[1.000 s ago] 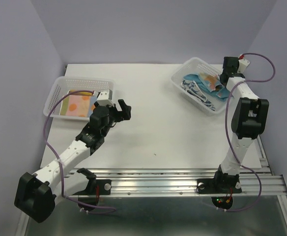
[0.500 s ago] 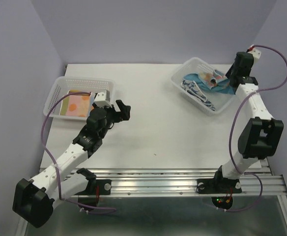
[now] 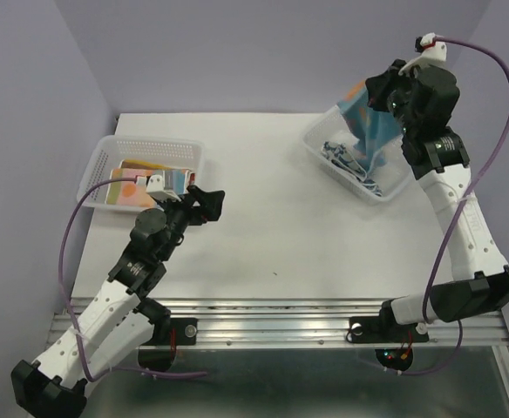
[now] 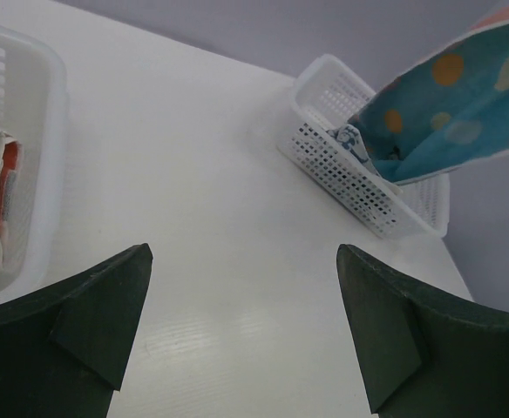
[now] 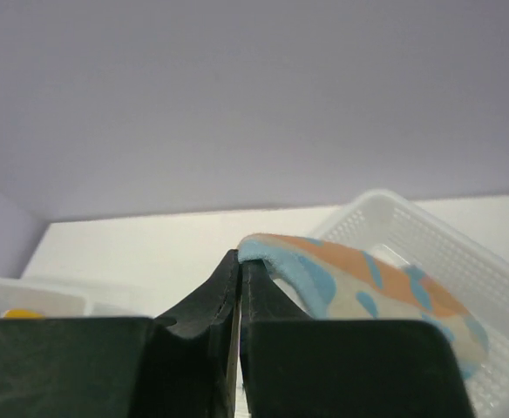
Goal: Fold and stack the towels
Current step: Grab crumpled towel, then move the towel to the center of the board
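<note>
A teal towel with orange and pale dots (image 3: 369, 126) hangs from my right gripper (image 3: 380, 92), which is shut on its edge high above the right white basket (image 3: 385, 190). The towel's lower end still trails into that basket, where a blue-white patterned towel (image 3: 346, 157) lies. In the right wrist view the fingers (image 5: 204, 300) pinch the towel's teal hem (image 5: 272, 254). A folded pastel towel (image 3: 131, 187) with orange dots lies in the left basket (image 3: 141, 144). My left gripper (image 3: 211, 200) hovers open over the table beside that basket, holding nothing (image 4: 241, 326).
The white table (image 3: 281, 226) ends at a metal rail along the near edge (image 3: 281, 313). Lilac walls close in the back and both sides. A purple cable (image 3: 490, 65) loops off the right wrist; another (image 3: 71, 235) arcs from the left arm.
My right gripper has closed on the dotted towel and risen out of the right basket, pulling the towel up. The left arm has risen slightly, still open.
</note>
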### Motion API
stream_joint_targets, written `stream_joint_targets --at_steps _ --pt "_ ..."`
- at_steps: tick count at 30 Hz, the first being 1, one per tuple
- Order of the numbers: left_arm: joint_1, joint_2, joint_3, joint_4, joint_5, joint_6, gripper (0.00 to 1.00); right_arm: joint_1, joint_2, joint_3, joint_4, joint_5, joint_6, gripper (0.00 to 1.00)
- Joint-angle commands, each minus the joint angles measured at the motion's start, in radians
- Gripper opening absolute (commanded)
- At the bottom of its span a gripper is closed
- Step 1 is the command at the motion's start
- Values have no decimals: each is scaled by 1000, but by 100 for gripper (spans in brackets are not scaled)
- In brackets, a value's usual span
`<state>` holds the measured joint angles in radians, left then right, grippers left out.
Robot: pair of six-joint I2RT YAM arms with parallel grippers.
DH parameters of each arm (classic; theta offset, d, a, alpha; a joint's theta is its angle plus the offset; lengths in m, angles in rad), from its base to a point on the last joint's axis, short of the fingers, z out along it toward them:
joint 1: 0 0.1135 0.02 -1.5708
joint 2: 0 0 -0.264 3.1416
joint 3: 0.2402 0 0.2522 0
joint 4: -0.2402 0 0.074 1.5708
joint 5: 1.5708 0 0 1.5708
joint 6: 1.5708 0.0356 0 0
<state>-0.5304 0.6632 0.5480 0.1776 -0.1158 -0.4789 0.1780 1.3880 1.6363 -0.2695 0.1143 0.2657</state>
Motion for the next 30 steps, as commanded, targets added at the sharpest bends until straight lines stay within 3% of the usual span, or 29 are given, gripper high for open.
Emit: stream_joint_targets --at_steps 1,5,16,17,21,24,26,30 --pt "-5 -57 -10 -35 -18 -47 99 46 26 242 -5 -207 -2 1" --pt "-5 -97 0 -93 -59 -79 99 115 115 388 -51 -336 7 1" --pt "-3 -128 21 -197 -165 -138 99 258 292 562 -86 -335 -48 1" --pt "-5 -126 21 -204 -174 -145 99 291 284 527 -86 -320 -49 1" --pt "-5 -123 21 -251 -231 -196 99 422 125 143 25 -121 -63 1" --pt "-5 -126 23 -282 -249 -231 99 534 40 -186 110 29 13 1" --pt "-3 -129 17 -285 -254 -240 99 619 20 -392 147 64 71 1" --pt "-3 -123 12 -286 -265 -262 99 811 72 -582 210 59 173 1"
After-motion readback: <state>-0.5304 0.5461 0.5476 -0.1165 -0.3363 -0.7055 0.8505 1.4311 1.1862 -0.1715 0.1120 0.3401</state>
